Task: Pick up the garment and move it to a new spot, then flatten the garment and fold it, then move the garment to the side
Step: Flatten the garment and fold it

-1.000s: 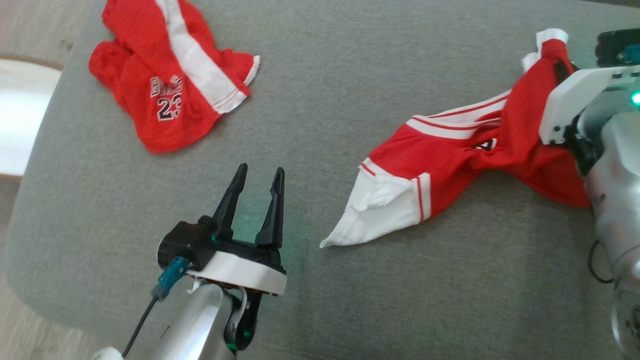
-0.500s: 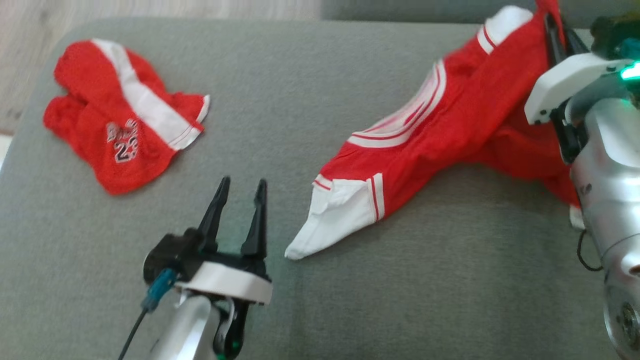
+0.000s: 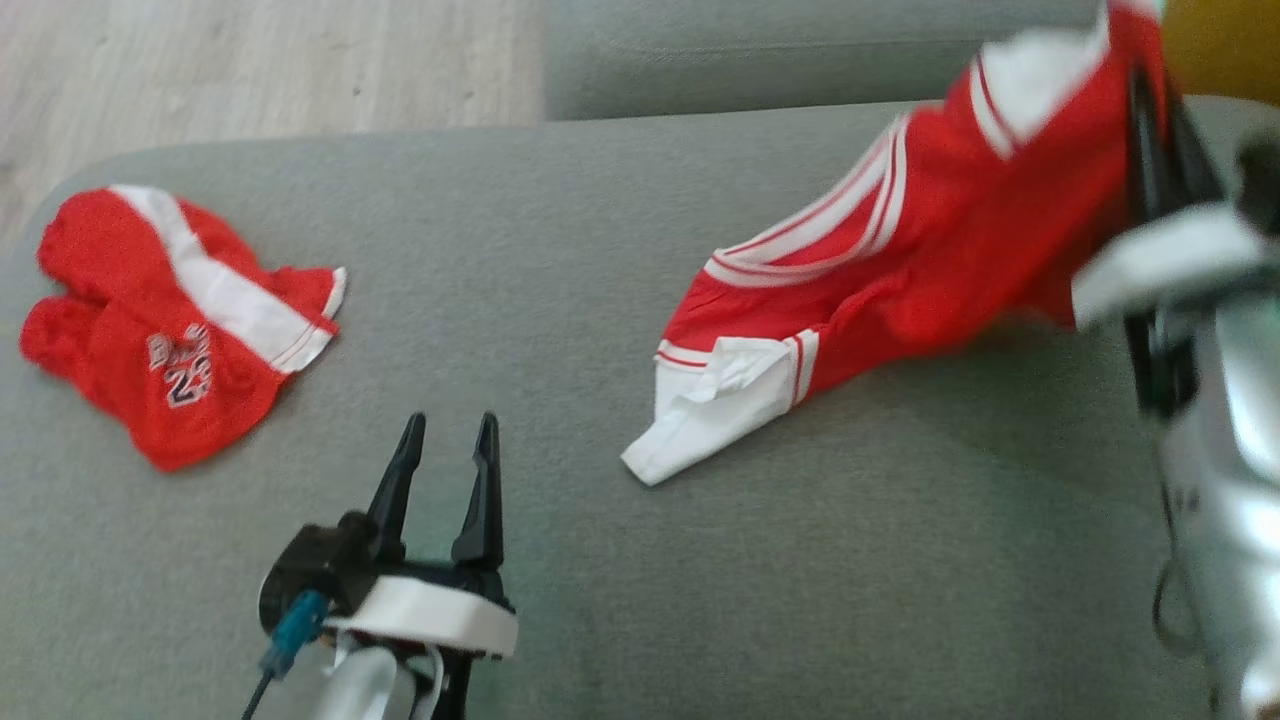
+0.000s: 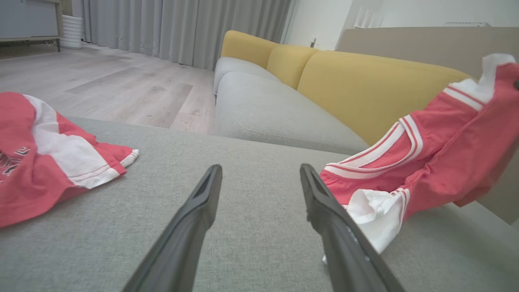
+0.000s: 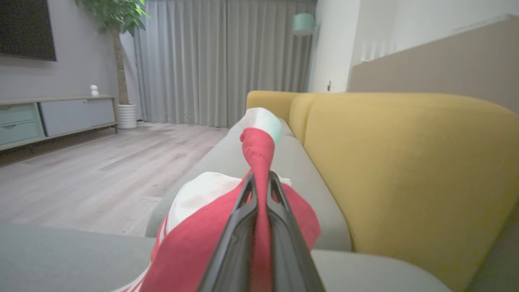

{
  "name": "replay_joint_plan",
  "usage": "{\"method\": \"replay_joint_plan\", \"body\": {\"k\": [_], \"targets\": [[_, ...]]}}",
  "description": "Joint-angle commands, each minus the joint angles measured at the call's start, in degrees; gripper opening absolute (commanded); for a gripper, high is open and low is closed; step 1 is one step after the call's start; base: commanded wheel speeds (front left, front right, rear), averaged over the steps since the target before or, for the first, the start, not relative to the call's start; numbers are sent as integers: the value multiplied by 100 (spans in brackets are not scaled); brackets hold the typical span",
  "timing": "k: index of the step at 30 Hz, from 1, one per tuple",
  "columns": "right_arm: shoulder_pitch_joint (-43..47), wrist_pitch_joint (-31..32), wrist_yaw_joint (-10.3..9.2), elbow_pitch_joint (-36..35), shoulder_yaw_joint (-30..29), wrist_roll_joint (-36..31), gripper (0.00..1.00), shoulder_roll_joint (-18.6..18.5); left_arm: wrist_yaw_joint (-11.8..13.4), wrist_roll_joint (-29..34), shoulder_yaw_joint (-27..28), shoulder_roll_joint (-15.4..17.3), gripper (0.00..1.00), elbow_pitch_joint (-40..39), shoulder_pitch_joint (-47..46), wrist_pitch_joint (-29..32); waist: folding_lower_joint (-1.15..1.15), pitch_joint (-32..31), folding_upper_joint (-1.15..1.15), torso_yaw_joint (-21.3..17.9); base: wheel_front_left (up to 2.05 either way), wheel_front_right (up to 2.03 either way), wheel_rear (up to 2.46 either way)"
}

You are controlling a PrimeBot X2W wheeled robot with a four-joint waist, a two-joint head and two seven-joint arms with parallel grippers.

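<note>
The R end effector is clenched tight on the red and white garment. In the R wrist view its two dark fingers squeeze a thin fold of red cloth, w/ a red & white tip poking up past them. That end of the garment is lifted up at the far R of the head view, a bit blurry there. From the grip the cloth hangs down & to the L, w/ white stripes along it. Its white bottom corner touches the grey seat near the middle. The L end effector is released, fingers spread apart w/ nothing between them, near the front of the seat. The garment's white corner is close on its R side but not touching it. Another red garment, w/ a white band & a number on it, lies crumpled on the seat at the far L, well apart from both end effectors. Past the seat there is a wood floor, a yellow sofa back & grey curtains.
</note>
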Motion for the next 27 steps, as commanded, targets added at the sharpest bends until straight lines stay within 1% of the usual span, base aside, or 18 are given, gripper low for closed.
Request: {"method": "replay_joint_plan", "body": {"k": [1, 5, 6, 9, 10, 11, 12, 15, 19, 21, 25, 27], "targets": [[49, -61, 39, -222, 16, 31, 0, 36, -20, 38, 200, 31, 100, -197, -95, -46, 1, -77, 0, -98, 0, 0, 0], [1034, -61, 39, -653, -422, -75, 0, 169, -20, 49, 252, 31, 100, -213, 13, -46, 1, -140, 0, -279, 0, 0, 0], [1469, -32, 39, -796, -752, -160, 0, 313, -13, 57, 282, 31, 100, -218, 33, -46, 1, -150, 0, -365, 0, 0, 0], [2041, 183, 39, -949, -1152, -354, 0, 568, -12, 56, 311, 31, 100, -221, 39, -46, 1, -145, 0, -473, 0, 0, 0], [2188, 231, 39, -1012, -1254, -371, 18, 660, -13, 59, 318, 31, 100, -217, 38, -46, 1, -140, 0, -508, 0, 0, 0], [2315, 272, 39, -1079, -1356, -404, 83, 731, -17, 62, 321, 31, 100, -209, 34, -46, 1, -128, 0, -539, 0, 0, 0], [2424, 335, 39, -1130, -1455, -446, 100, 789, -23, 70, 319, 31, 100, -196, 24, -46, 1, -115, 0, -560, 0, 0, 0], [2625, 380, 39, -1365, -1700, -562, 100, 920, -43, 89, 319, 31, 100, -157, -19, -46, 1, -89, 0, -594, 0, 0, 0], [2767, 307, 39, -1777, -1767, -545, 100, 1010, -55, 88, 336, 31, 100, -135, -47, -46, 1, -82, 0, -610, 0, 0, 0], [2812, 226, 39, -2038, -1554, -470, 100, 1024, -59, 93, 333, 31, 100, -128, -46, -46, 1, -83, 0, -611, 0, 0, 0], [2909, 98, 39, -2500, -834, -102, 100, 1030, -69, 110, 312, 31, 100, -137, -62, -46, 1, -85, 0, -577, 0, 0, 0], [2969, 62, 39, -2639, -573, -6, 100, 1031, -71, 112, 316, 31, 100, -168, -69, -46, 1, -94, 0, -542, 0, 0, 0]]}}
